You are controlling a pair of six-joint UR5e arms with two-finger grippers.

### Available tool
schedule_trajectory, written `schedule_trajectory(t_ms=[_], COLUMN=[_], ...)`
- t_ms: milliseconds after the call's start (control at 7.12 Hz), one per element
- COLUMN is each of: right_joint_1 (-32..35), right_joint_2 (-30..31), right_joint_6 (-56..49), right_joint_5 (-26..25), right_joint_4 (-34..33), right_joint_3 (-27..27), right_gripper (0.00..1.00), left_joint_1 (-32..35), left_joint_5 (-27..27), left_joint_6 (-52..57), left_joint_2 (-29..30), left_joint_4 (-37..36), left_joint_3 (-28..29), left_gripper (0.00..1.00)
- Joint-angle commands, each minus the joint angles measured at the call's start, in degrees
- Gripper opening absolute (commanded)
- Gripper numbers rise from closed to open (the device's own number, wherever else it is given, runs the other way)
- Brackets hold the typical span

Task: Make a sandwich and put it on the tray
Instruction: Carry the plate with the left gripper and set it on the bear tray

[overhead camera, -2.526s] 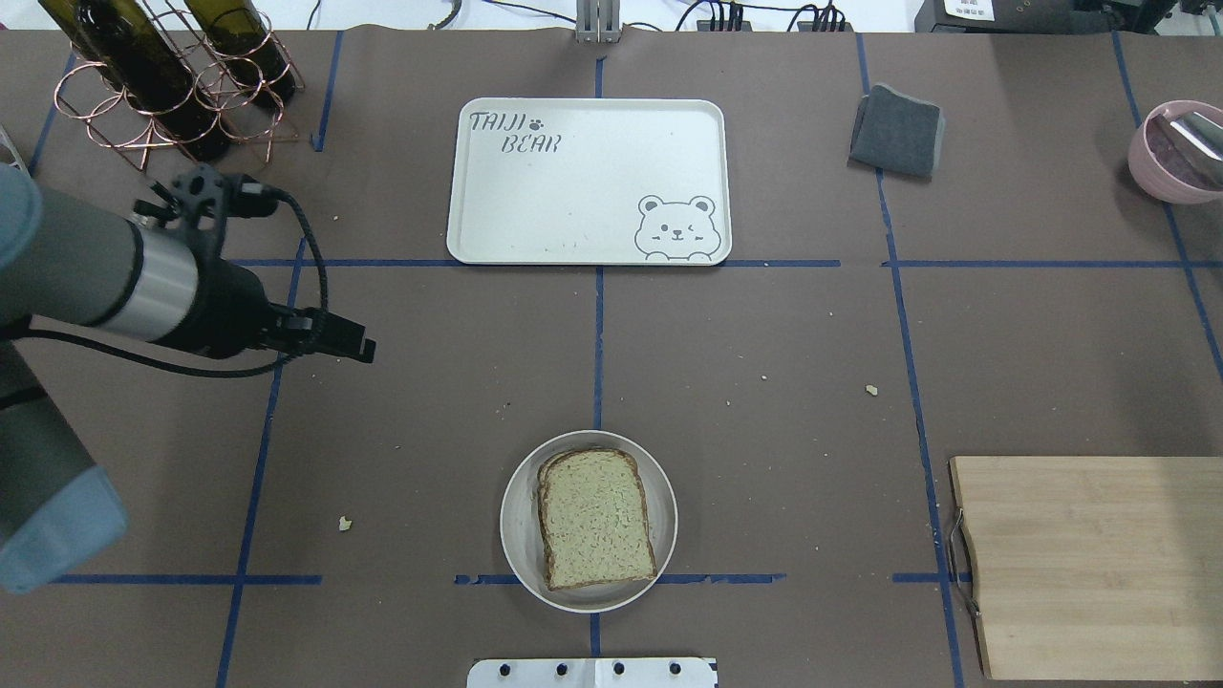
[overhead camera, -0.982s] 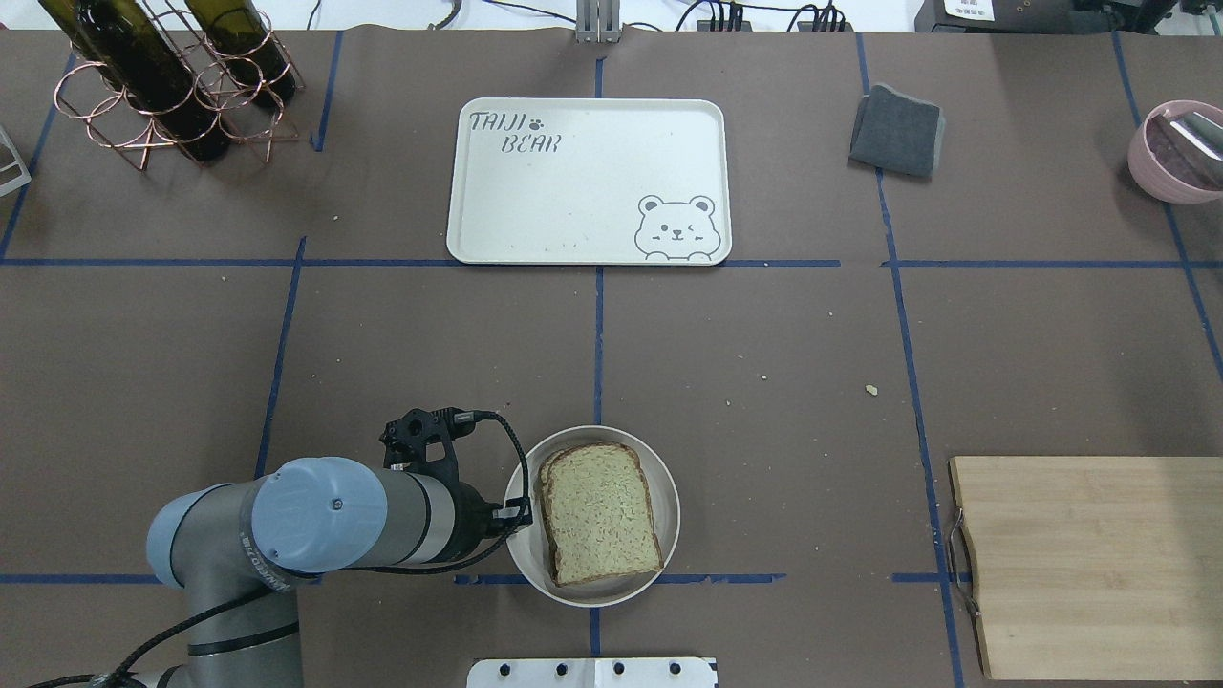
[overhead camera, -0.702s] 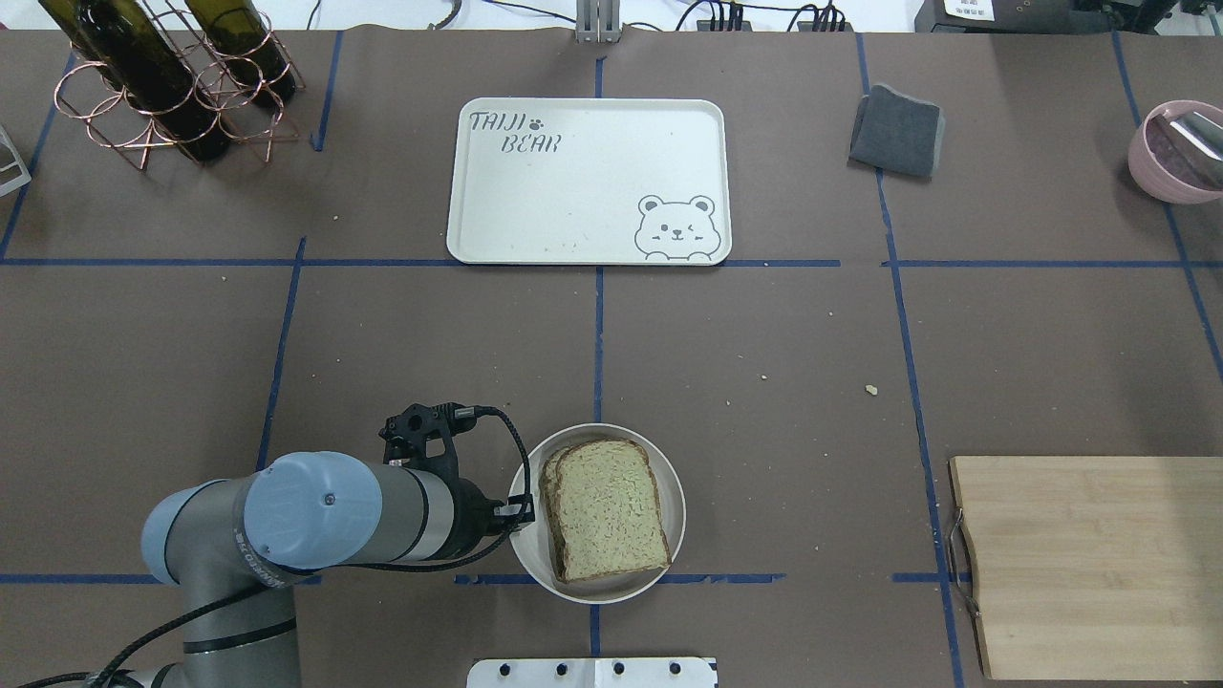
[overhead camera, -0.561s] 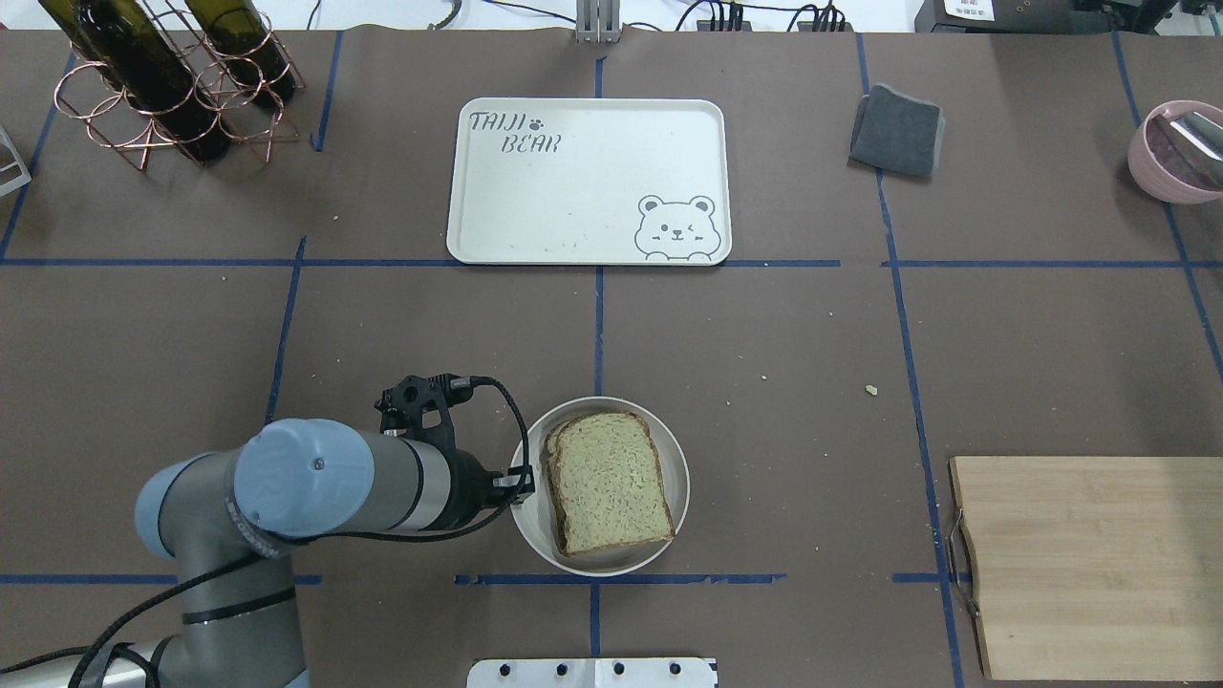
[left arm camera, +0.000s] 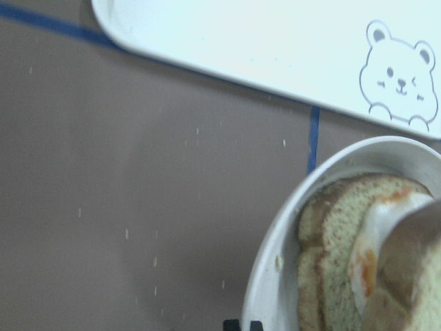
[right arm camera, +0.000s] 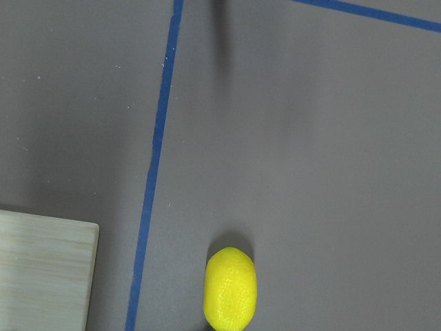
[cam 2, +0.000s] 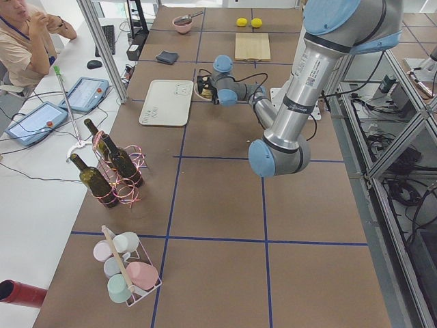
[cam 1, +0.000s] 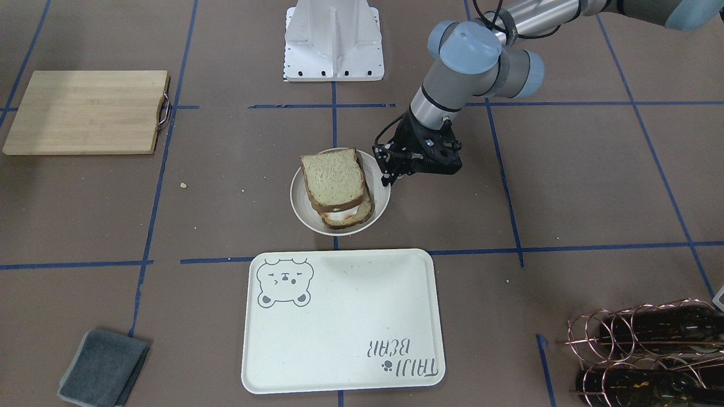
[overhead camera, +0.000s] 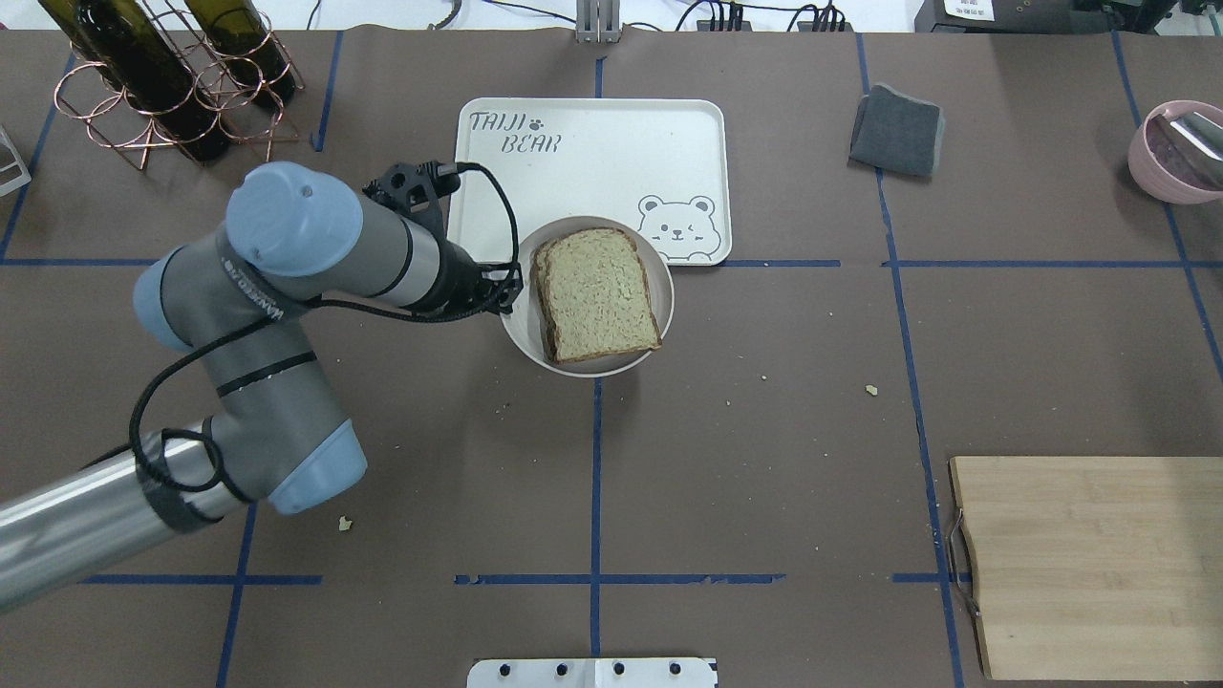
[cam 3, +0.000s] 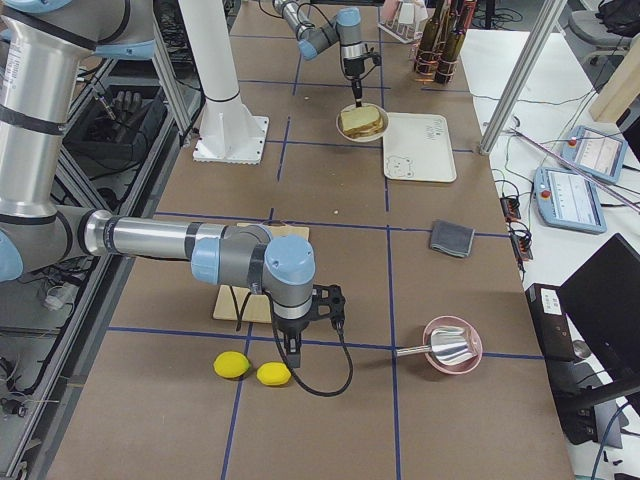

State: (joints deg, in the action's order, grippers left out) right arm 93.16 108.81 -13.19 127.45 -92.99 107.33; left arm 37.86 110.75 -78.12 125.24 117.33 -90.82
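Over the counter (overhead camera: 764,478), the left claw (overhead camera: 513,285) is squeezing the rim of the plate (overhead camera: 525,325), so the sandwich (overhead camera: 595,291) is sitting on it untouched. Just past it, the tray (overhead camera: 583,162) is waiting. The right claw (cam 3: 290,358) is empty, but I cannot tell whether it is open.

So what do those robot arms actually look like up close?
Both the left arm and right arm are jointed grey and silver tubes with rounded pale-blue caps at the joints. White lettering runs along one left-arm joint, a black cable loops beside it, and each ends in small black jaws.
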Motion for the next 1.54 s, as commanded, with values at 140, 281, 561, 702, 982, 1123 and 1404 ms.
schedule_trajectory(t_ms=[140,281,561,702,982,1123,1404], right_joint_1=[0.35,0.36,0.36,0.36,0.36,0.36,0.36], right_joint_2=[0.08,-0.09,-0.18,-0.18,-0.18,-0.27,-0.27], right_joint_6=[0.0,0.0,0.0,0.0,0.0,0.0,0.0], right_joint_5=[0.08,-0.01,-0.01,0.08,0.08,0.17,0.34], right_joint_4=[0.0,0.0,0.0,0.0,0.0,0.0,-0.09], right_joint_3=[-0.1,-0.1,-0.1,-0.27,-0.63,-0.63,-0.63], right_gripper=[1.0,1.0,1.0,1.0,1.0,1.0,1.0], left_joint_1=[5.91,5.91,5.83,5.83,6.09,7.22,10.82], left_joint_5=[1.4,1.23,0.44,-0.61,-0.62,-0.62,3.82], left_joint_6=[5.08,5.26,5.61,5.52,10.66,11.58,19.19], left_joint_2=[14.03,15.55,18.73,18.9,18.91,18.73,11.05], left_joint_4=[8.48,12.97,14.94,15.12,15.04,14.95,5.71], left_joint_3=[25.86,30.74,37.19,37.82,37.65,36.6,22.02], left_gripper=[0.0,0.0,0.0,0.0,0.99,1.0,1.0])
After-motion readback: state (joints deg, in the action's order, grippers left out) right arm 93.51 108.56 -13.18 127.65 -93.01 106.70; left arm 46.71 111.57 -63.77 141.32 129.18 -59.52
